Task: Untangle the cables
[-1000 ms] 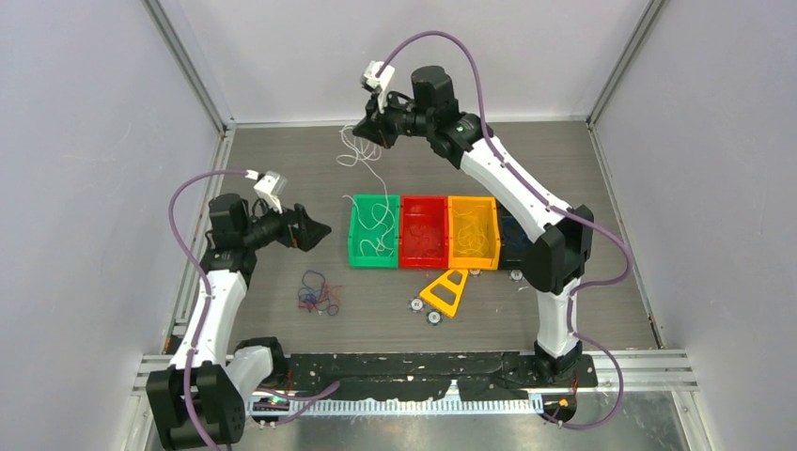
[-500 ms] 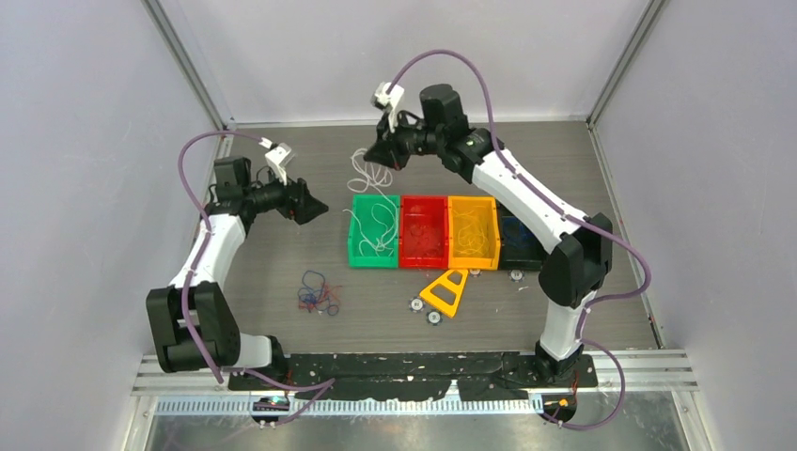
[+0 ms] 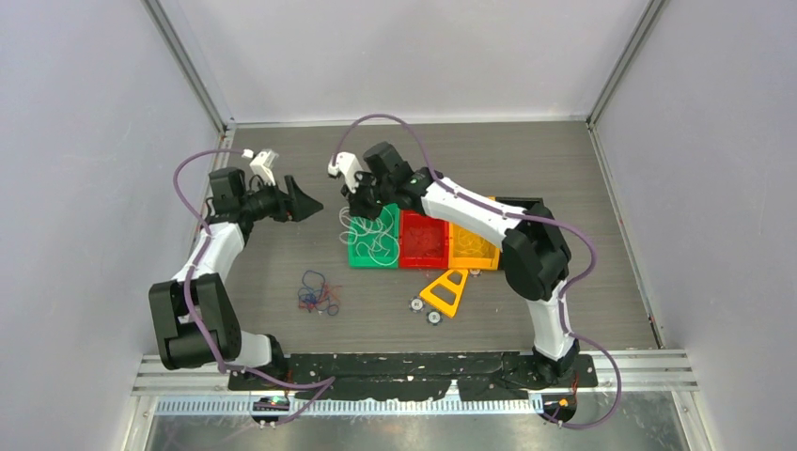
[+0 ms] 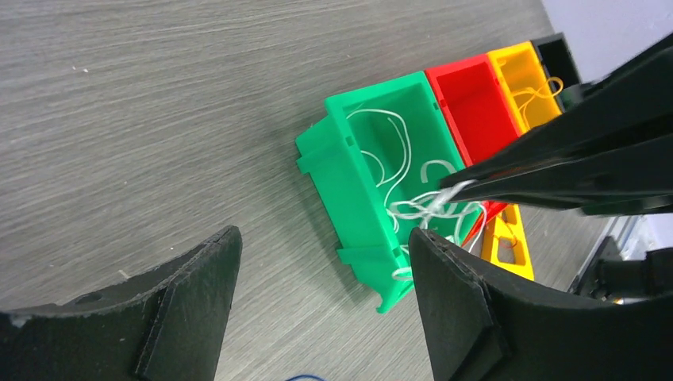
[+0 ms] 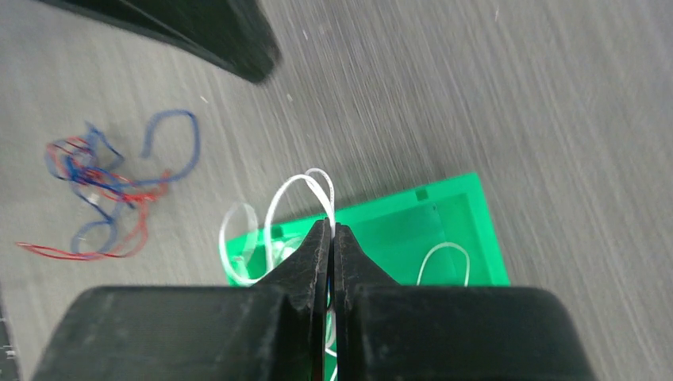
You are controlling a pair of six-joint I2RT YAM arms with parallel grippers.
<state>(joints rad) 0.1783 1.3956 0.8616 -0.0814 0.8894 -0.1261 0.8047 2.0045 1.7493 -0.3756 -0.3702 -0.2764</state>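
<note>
Right wrist view shows your right gripper point(image 5: 331, 232) pinched on the white cable point(image 5: 304, 177) over the green tray point(image 5: 397, 226), seemingly to drop it there; your left gripper point(image 4: 324, 240) hovers nearby, jaws spread.

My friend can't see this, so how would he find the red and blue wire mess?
Find the row of coloured trays in the middle of the table. Look left of the green tray and nearer the front edge: a small tangle lies alone on the bare top. It alone is red and blue; the white wires are at the green tray.
</note>
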